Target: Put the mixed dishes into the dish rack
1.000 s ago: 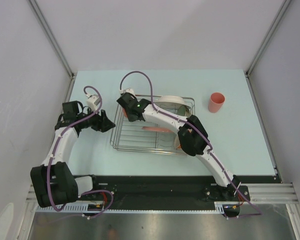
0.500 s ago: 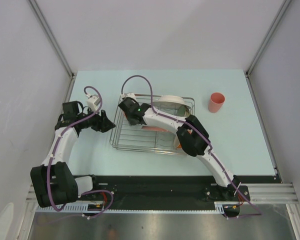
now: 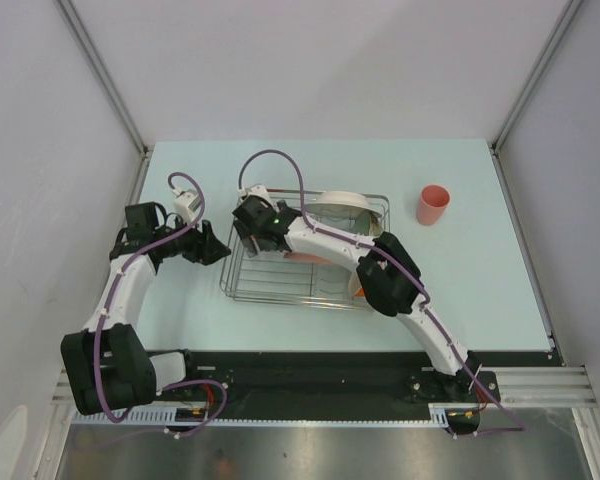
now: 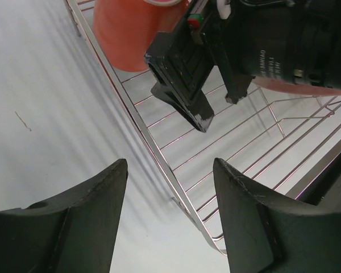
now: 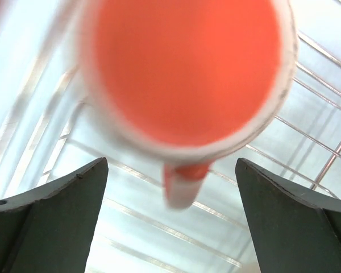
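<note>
Tabletop (image 3: 480, 290), pale blue.
- Dish rack (image 3: 280, 296): silver wire, at the middle of the tabletop.
- Orange mug (image 5: 187, 68): upside down in the rack's far left corner, mouth down.
- Pink plate (image 3: 305, 258): lies in the middle of the rack.
- Pink cup (image 3: 432, 205): stands on the tabletop, right of the rack, well apart.
- Right pincer (image 5: 171, 165): directly above the mug, fingers spread wide, gripping nothing.
- Left pincer (image 4: 169, 168): over the tabletop just left of the rack, fingers parted, empty.
</note>
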You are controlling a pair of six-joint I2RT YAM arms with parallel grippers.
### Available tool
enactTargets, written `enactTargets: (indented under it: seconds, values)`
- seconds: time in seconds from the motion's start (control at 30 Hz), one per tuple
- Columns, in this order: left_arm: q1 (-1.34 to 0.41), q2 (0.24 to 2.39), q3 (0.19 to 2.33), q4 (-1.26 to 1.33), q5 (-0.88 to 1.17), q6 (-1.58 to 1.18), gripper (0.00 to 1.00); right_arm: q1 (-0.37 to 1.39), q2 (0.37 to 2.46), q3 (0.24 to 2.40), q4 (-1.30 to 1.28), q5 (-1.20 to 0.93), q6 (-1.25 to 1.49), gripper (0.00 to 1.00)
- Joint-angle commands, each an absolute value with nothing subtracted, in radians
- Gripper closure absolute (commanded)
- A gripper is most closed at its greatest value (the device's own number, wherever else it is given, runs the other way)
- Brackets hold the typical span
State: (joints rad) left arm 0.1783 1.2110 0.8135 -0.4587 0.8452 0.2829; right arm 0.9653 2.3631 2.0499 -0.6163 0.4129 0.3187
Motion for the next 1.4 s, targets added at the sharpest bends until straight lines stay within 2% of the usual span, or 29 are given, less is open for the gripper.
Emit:
enactTargets:
  seconds: [0.0,0.13,0.3,0.4,0.47,0.53,0.6,0.67,0.7,0.8,1.13,1.37]
  values:
    - [0.186,1.195,0.847,-0.453,0.876,0.302,0.33,1.000,2.269,2.237,-0.725,0.405,0.287,0.00]
    - [0.187,1.193,0.856,-0.453,0.874,0.299,0.33,1.003,2.206,2.367,-0.817,0.330,0.275,0.00]
    - [0.186,1.200,0.865,-0.460,0.873,0.302,0.33,0.962,2.021,2.369,-0.844,0.324,0.249,0.00]
    - [0.187,1.204,0.874,-0.469,0.877,0.298,0.33,0.844,1.847,2.226,-0.827,0.455,0.232,0.00]
    - [0.186,1.201,0.880,-0.469,0.879,0.292,0.33,0.707,1.704,2.024,-0.769,0.526,0.213,0.00]
    - [0.187,1.203,0.890,-0.468,0.879,0.282,0.33,0.611,1.620,1.822,-0.721,0.545,0.192,0.00]
    - [0.187,1.207,0.899,-0.469,0.880,0.276,0.33,0.497,1.556,1.726,-0.689,0.546,0.190,0.00]
    - [0.186,1.210,0.896,-0.462,0.887,0.259,0.34,0.407,1.530,1.623,-0.678,0.503,0.207,0.06]
    - [0.183,1.210,0.891,-0.454,0.888,0.256,0.34,0.384,1.523,1.594,-0.667,0.485,0.219,0.14]
    - [0.178,1.210,0.873,-0.454,0.885,0.256,0.34,0.305,1.523,1.511,-0.638,0.420,0.276,0.25]
    - [0.155,1.212,0.842,-0.595,0.819,0.515,0.37,0.222,1.621,1.496,-0.594,0.387,0.305,0.30]
    - [0.155,1.223,0.845,-0.609,0.827,0.522,0.39,0.193,1.733,1.496,-0.557,0.368,0.305,0.31]
